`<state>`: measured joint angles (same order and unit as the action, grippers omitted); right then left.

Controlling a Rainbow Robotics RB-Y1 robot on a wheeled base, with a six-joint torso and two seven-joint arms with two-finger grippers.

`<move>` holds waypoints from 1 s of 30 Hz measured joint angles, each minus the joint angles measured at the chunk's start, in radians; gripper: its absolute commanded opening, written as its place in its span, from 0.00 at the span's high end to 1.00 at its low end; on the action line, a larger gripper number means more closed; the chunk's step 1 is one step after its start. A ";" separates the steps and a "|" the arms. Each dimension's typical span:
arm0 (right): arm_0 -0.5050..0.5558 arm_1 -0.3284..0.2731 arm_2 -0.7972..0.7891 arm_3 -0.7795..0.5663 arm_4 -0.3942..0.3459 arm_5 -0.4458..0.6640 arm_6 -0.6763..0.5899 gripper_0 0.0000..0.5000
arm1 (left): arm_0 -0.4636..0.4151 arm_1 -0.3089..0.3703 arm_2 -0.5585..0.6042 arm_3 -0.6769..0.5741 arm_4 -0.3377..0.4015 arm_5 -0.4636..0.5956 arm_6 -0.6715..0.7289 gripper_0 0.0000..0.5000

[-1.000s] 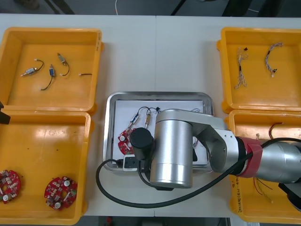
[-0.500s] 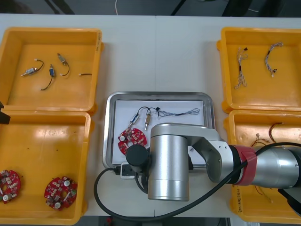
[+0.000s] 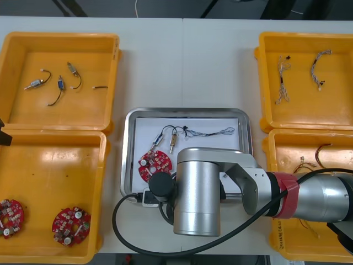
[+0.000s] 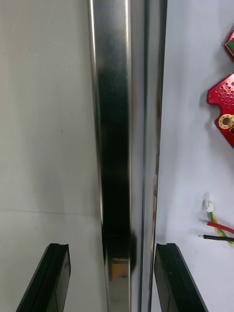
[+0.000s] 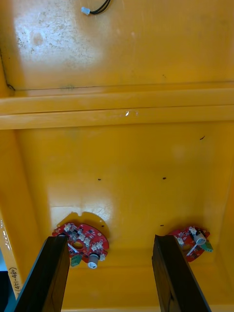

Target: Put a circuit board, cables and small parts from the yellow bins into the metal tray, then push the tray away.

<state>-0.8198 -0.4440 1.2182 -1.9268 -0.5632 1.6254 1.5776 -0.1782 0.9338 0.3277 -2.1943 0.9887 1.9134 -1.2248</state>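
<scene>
Right gripper (image 4: 113, 278): we see its fingers spread, straddling the rim of the metal tray (image 4: 114, 122), one over the table (image 4: 44, 122), one over the white inside.
Left gripper (image 5: 109, 275): we see it open, hanging above two circuit boards (image 5: 82, 239) in the near left yellow bin (image 5: 126, 161).
Tray contents: we find a red circuit board (image 3: 154, 164), a twisted cable (image 3: 212, 132), small metal parts (image 3: 172, 142), a red and yellow cable (image 4: 217, 226).

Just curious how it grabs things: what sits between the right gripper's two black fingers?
The shiny near rim of the metal tray runs between them, seen in the right wrist view; the right gripper is open and straddles it.
</scene>
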 measured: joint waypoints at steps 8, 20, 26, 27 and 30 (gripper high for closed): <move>0.000 0.004 0.002 0.000 0.032 -0.004 0.000 0.31 | 0.000 0.000 0.000 0.000 0.000 0.000 0.000 0.00; 0.000 0.010 0.002 0.000 0.045 -0.010 0.000 1.00 | 0.000 0.000 0.000 0.000 0.000 0.000 0.000 0.00; 0.000 0.010 0.002 0.000 0.061 -0.010 0.000 1.00 | 0.000 0.000 0.000 0.000 0.000 0.000 0.000 0.00; 0.000 0.010 0.002 0.000 0.061 -0.011 0.000 1.00 | 0.000 0.000 0.000 0.000 0.000 0.000 0.000 0.00; 0.000 0.009 0.002 -0.001 0.065 -0.018 0.000 1.00 | 0.000 0.000 0.000 0.000 0.000 0.000 0.000 0.00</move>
<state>-0.8196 -0.4351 1.2200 -1.9275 -0.4987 1.6079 1.5776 -0.1782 0.9338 0.3277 -2.1943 0.9887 1.9134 -1.2249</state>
